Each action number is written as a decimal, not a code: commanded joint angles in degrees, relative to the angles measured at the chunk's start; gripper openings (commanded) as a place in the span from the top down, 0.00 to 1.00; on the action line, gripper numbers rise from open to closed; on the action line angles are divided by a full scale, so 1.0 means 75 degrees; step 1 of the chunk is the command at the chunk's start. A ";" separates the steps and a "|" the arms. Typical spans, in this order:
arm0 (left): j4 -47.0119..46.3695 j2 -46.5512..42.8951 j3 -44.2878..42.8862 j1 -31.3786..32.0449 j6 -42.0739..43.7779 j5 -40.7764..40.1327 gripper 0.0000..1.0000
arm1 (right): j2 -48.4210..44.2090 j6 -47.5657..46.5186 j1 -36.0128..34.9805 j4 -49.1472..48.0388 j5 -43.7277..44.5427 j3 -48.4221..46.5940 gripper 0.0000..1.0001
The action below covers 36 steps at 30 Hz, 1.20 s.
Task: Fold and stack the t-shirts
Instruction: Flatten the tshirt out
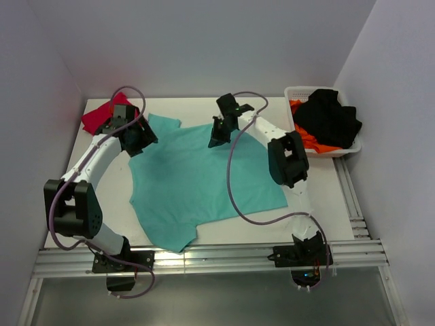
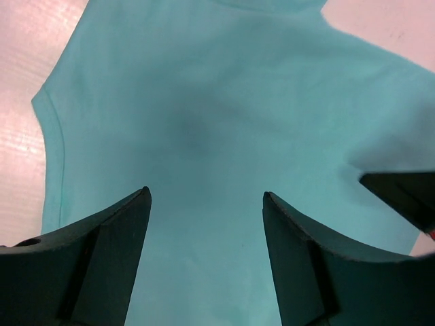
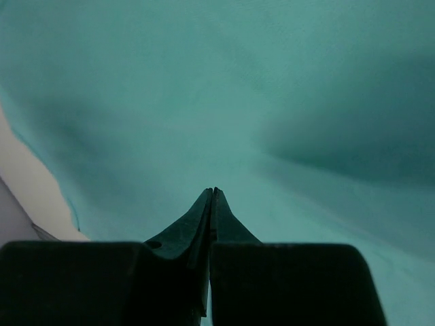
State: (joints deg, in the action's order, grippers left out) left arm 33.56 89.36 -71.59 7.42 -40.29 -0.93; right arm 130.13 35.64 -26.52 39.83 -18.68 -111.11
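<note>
A teal-green t-shirt (image 1: 204, 180) lies spread flat on the white table (image 1: 319, 197). My left gripper (image 1: 141, 140) hovers over its back left shoulder, and in the left wrist view it (image 2: 206, 193) is open with only the teal shirt (image 2: 224, 115) between the fingers. My right gripper (image 1: 217, 138) is at the shirt's back edge. In the right wrist view it (image 3: 213, 190) is shut, tips together, low over the teal cloth (image 3: 204, 88), with no fold seen pinched. A crimson-red t-shirt (image 1: 100, 115) lies at the back left corner, partly under my left arm.
A white basket (image 1: 296, 93) at the back right holds black (image 1: 329, 115) and orange (image 1: 314, 142) clothes. Walls close the table at left, back and right. A metal rail (image 1: 217, 261) runs along the near edge.
</note>
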 commanded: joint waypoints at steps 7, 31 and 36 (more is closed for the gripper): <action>0.0739 -0.1625 0.0580 -0.0017 0.0017 -0.0110 0.28 | 0.1154 0.0123 0.0384 -0.0166 -0.0089 -0.1404 1.00; 0.0904 -0.2060 0.0581 -0.0028 0.0380 -0.0017 0.29 | 0.0462 0.0487 0.1685 -0.0354 0.1213 0.0283 1.00; 0.0857 -0.1931 0.0546 -0.0028 0.0415 0.0054 0.30 | 0.0544 0.0592 0.1696 -0.0448 0.1201 0.0109 1.00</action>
State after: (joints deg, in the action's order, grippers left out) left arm 41.23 74.52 -64.88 7.35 -38.39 -1.34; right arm 134.93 40.07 -14.24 35.68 -12.69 -109.16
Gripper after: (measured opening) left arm 0.707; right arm 0.005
